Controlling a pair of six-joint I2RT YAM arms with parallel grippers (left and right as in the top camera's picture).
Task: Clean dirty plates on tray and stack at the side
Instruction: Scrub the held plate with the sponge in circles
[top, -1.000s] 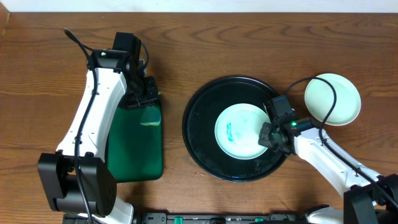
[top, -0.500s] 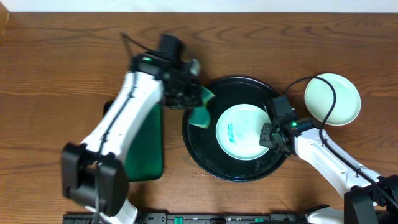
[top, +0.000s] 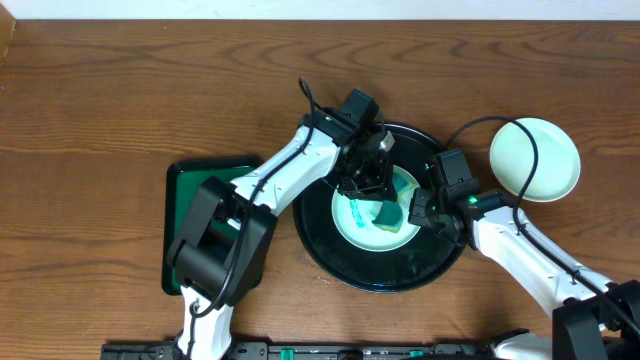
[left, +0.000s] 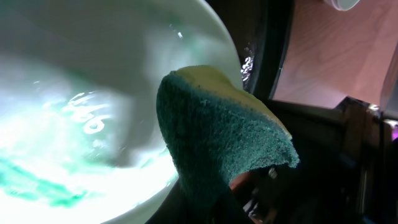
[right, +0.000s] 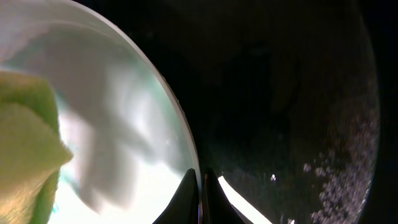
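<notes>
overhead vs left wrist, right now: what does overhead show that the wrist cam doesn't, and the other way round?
Overhead only: the green rectangular tray at the left, the left arm and right arm whole, and the black tray's full circle. Left wrist only: the sponge's coarse green face and pale yellow layer close up, and the fine streaks of the teal smear. Both: the sponge over the dirty plate, the smear, part of the black tray, and some wooden table.

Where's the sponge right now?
In the overhead view the sponge is just right of centre, held by the left gripper over the white plate on the black tray, just left of the right gripper.
</notes>
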